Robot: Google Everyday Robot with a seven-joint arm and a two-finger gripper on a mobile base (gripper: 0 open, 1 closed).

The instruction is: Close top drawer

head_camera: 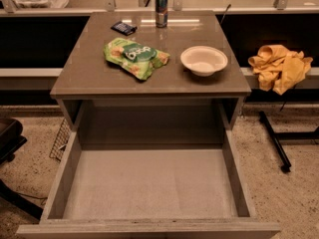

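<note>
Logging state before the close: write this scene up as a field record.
top drawer: pulled far out, front at bottom edge of view
cabinet top: green snack bag, white bowl, can, small dark packet
yellow cloth: heaped to the right, off the cabinet top
gripper: not in view
task state: drawer not yet closed

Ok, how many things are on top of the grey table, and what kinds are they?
Green snack bag: 1
White bowl: 1
Drink can: 1
Small dark packet: 1
Total: 4
The gripper is not in view; the top drawer is open.
</note>
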